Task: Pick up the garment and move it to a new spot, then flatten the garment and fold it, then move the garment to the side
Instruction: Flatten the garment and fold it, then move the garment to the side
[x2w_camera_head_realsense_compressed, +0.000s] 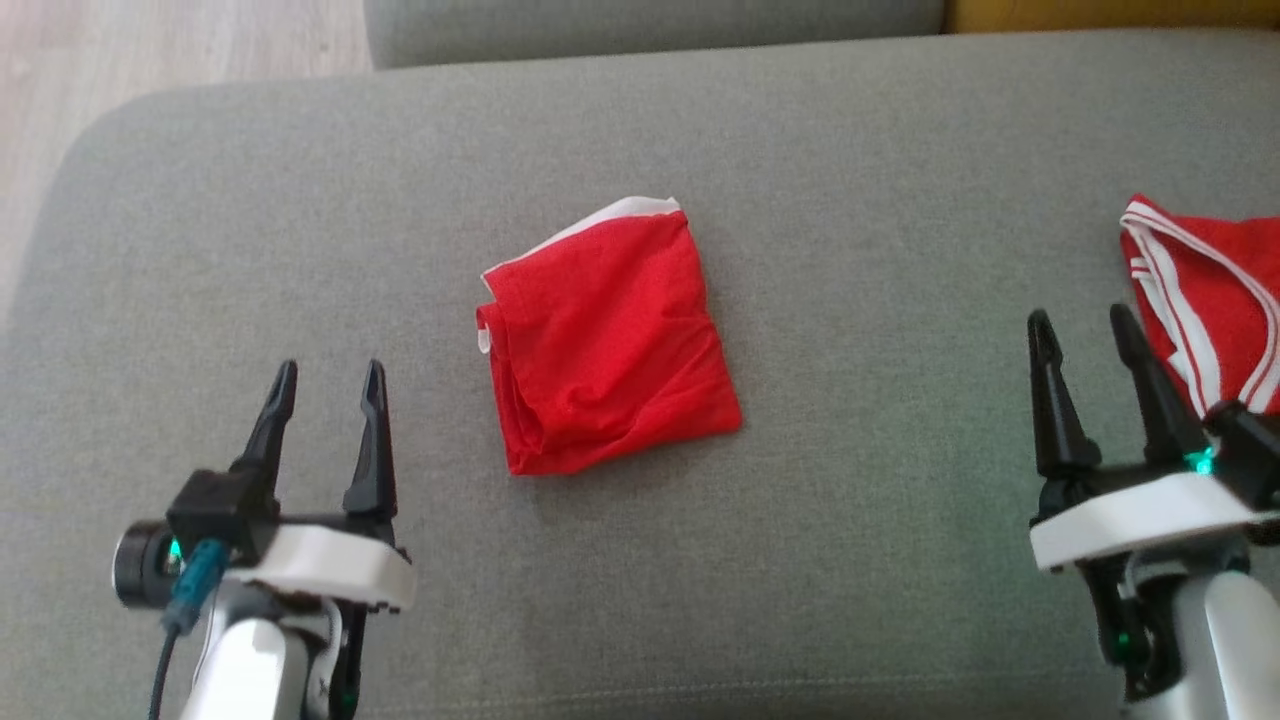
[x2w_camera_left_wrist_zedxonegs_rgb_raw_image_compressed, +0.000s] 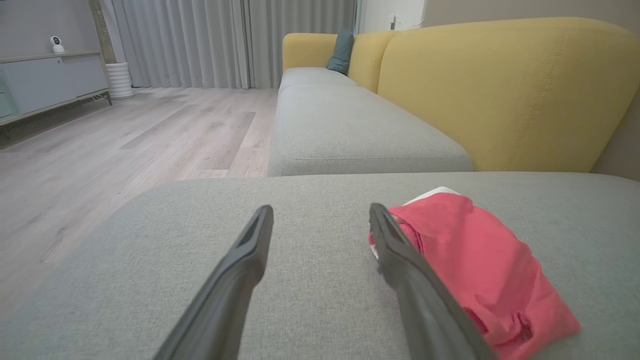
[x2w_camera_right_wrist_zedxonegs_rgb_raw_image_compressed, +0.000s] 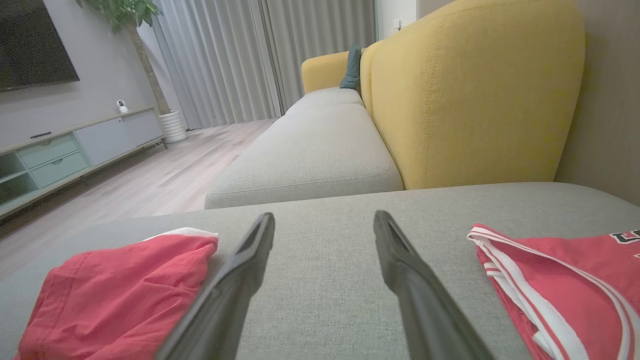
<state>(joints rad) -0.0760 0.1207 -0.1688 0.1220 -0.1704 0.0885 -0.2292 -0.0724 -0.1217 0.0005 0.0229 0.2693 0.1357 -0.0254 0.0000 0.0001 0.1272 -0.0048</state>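
Observation:
A red garment (x2w_camera_head_realsense_compressed: 607, 338) with a white edge lies folded into a rough square in the middle of the grey sofa cushion (x2w_camera_head_realsense_compressed: 800, 150). In the left wrist view the folded garment (x2w_camera_left_wrist_zedxonegs_rgb_raw_image_compressed: 480, 265) sits just right of my fingers; in the right wrist view this folded garment (x2w_camera_right_wrist_zedxonegs_rgb_raw_image_compressed: 120, 295) lies at the lower left. My left gripper (x2w_camera_head_realsense_compressed: 325, 385) hovers open left of it, apart from the cloth. My right gripper (x2w_camera_head_realsense_compressed: 1085, 335) stands open far to its right. Both hold nothing.
A second red garment with white stripes (x2w_camera_head_realsense_compressed: 1210, 300) lies at the cushion's right edge, beside my right gripper. Yellow sofa backrest (x2w_camera_left_wrist_zedxonegs_rgb_raw_image_compressed: 500, 90) rises behind the cushion. Wooden floor (x2w_camera_head_realsense_compressed: 150, 50) lies beyond the cushion's rounded far-left corner. Another grey seat cushion (x2w_camera_right_wrist_zedxonegs_rgb_raw_image_compressed: 310, 150) extends further back.

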